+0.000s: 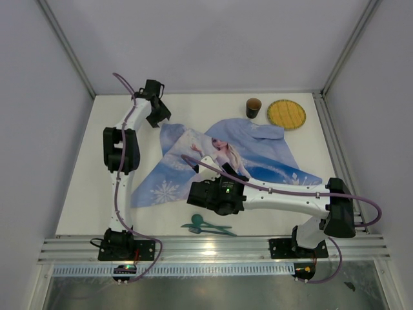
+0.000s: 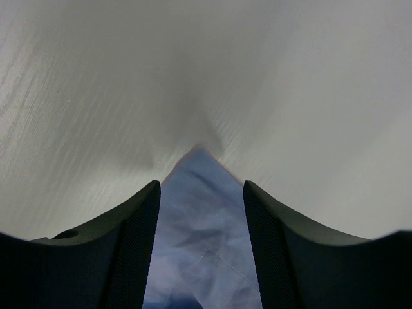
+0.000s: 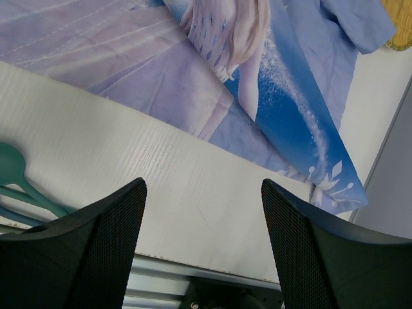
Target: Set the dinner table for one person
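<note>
The dinner table (image 1: 87,194) is a white top framed by silver rails. A blue printed cloth (image 1: 226,158) lies rumpled across its middle. My left gripper (image 1: 157,116) is open at the cloth's far left corner. In the left wrist view that corner (image 2: 201,225) lies between the two fingers, with the gripper (image 2: 201,187) low over the table. My right gripper (image 1: 193,194) is open and empty over bare table (image 3: 96,129) near the cloth's front edge (image 3: 193,96); in its wrist view (image 3: 203,187) nothing lies between the jaws.
A brown cup (image 1: 253,107) and a yellow woven plate (image 1: 286,113) stand at the back right; the plate's edge shows in the right wrist view (image 3: 402,29). Green utensils (image 1: 206,225) lie by the front rail, a teal spoon (image 3: 13,170) among them. Grey walls enclose the table.
</note>
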Robot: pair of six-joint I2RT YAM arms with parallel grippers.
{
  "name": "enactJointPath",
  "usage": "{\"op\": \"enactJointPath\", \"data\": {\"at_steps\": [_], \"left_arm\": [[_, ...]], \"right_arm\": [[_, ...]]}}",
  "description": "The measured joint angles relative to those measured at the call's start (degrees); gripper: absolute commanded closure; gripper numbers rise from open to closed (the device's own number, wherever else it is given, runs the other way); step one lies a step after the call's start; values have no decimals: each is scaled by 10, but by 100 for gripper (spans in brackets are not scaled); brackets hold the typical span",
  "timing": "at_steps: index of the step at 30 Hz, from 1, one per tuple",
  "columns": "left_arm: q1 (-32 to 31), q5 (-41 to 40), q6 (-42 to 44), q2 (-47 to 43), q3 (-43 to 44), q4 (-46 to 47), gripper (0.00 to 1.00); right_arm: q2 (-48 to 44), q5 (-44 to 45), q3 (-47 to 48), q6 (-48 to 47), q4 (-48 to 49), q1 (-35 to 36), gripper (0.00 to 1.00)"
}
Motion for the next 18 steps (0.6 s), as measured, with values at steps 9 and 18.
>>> {"op": "enactJointPath", "data": {"at_steps": [9,18], "left_arm": [[0,0,2,5,0,-1,44],[0,-5,13,12,-3,-4,48]], "right_arm": [[0,0,0,0,0,0,24],[1,0,0,0,0,0,24]]}}
